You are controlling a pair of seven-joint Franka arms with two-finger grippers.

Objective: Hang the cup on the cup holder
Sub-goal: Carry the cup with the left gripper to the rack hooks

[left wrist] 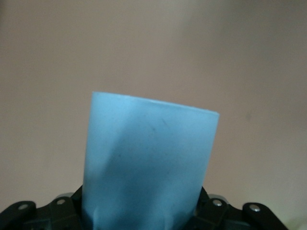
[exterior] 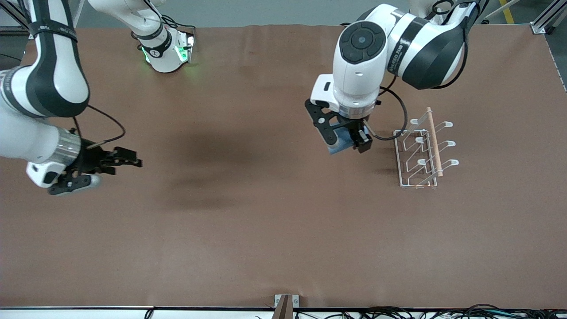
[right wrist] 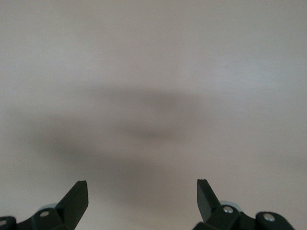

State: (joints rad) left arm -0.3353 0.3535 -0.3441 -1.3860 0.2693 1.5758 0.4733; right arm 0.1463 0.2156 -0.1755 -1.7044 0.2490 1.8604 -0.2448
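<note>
Over the brown table (exterior: 266, 230), left gripper (exterior: 347, 141) clasps the cup (left wrist: 148, 163) beside the cup holder (exterior: 423, 150); right gripper (right wrist: 142, 201) moves, released.

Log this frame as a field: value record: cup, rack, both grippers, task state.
cup: light blue, held in the left gripper, over the table beside the rack; cup fills the lower middle of the left wrist view
rack: white wire rack with a wooden rod on top, standing toward the left arm's end of the table; nothing hangs on its prongs
left gripper: shut on the cup
right gripper: open, holding nothing, moving above the table at the right arm's end
task state: cup grasped, not yet hung
</note>
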